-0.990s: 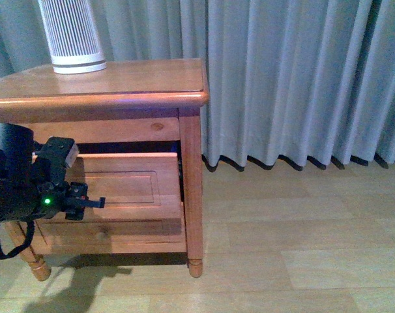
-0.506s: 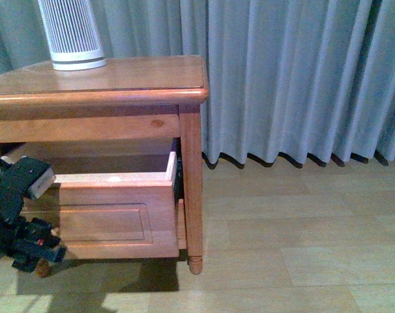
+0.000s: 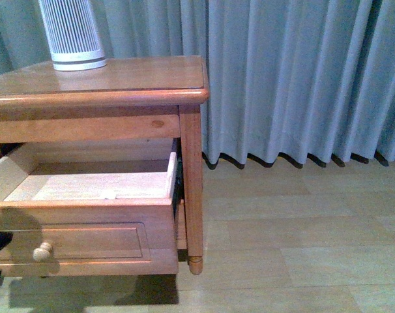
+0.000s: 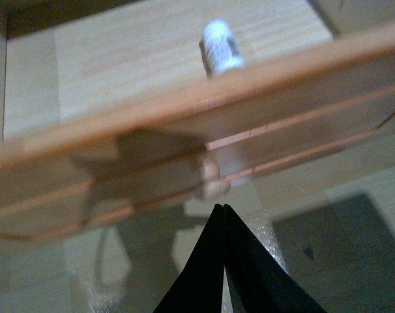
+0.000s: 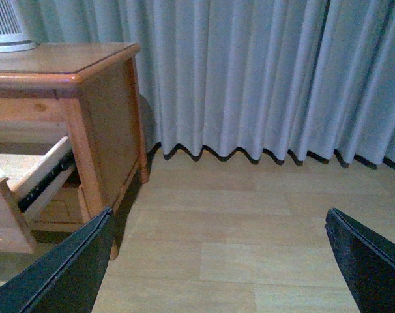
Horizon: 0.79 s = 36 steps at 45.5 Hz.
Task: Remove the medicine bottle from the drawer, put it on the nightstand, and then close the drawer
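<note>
Drawer point(image 3: 100, 238) is open, pulled well out of the nightstand point(image 3: 132, 78), pale wood interior exposed. Round knob point(image 3: 43, 251) is on the panelled front.

Medicine bottle point(image 4: 220, 47) is inside the drawer. It lies on its side on the drawer bottom, right up against the inner face of the front panel and to the right of the knob. The left wrist view is blurred, so no label detail. In the front view only a small white speck shows just behind the front panel's top edge.

Left pincer point(image 4: 221, 208): fingers pressed together with nothing between them. It sits outside the drawer front, tips just beside the knob. Can't tell if they touch it.

Right pincer point(image 5: 219, 212): spread wide and empty. It hangs over the wood-look floor point(image 5: 249, 228) to the right of the nightstand, well apart from the drawer.

The nightstand top carries a white ribbed device point(image 3: 72, 32) with dark vertical slats, standing upright at the back left. A grey-blue curtain point(image 3: 302, 78) hangs behind, its hem reaching the floor.
</note>
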{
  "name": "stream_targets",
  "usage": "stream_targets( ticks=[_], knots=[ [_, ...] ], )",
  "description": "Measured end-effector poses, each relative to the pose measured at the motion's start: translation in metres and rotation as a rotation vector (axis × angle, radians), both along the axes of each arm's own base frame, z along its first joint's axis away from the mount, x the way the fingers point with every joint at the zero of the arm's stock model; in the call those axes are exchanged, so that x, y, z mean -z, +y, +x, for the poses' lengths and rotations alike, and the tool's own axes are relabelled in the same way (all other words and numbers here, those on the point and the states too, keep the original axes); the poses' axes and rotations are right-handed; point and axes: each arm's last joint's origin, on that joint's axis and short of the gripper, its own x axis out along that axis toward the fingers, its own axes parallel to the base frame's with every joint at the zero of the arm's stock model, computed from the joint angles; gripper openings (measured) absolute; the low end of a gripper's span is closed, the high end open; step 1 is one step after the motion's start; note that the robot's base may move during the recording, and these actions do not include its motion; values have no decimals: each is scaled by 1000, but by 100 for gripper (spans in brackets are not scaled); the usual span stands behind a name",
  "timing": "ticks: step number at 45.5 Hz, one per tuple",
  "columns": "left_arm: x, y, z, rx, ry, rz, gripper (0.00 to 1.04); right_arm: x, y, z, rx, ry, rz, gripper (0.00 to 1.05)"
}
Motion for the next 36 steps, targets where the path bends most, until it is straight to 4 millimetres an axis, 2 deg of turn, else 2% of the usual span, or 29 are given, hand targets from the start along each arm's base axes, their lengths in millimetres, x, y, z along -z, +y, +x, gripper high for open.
stream_targets(
  ticks=[5, 12, 21, 29, 36],
  knots=[
    [8, 3, -14, -18, 23, -10, 3, 0, 0, 0, 0, 0, 0, 98],
    [7, 1, -28, -22, 11, -25, 4, 0, 0, 0, 0, 0, 0, 98],
    [-10, 1, -43, -45, -73, -60, 34, 0, 0, 0, 0, 0, 0, 98],
    [-51, 3, -52, -135, -254, -134, 60, 0, 0, 0, 0, 0, 0, 98],
    [-89, -2, -74, -166, -379, -204, 85, 0, 0, 0, 0, 0, 0, 98]
  ],
)
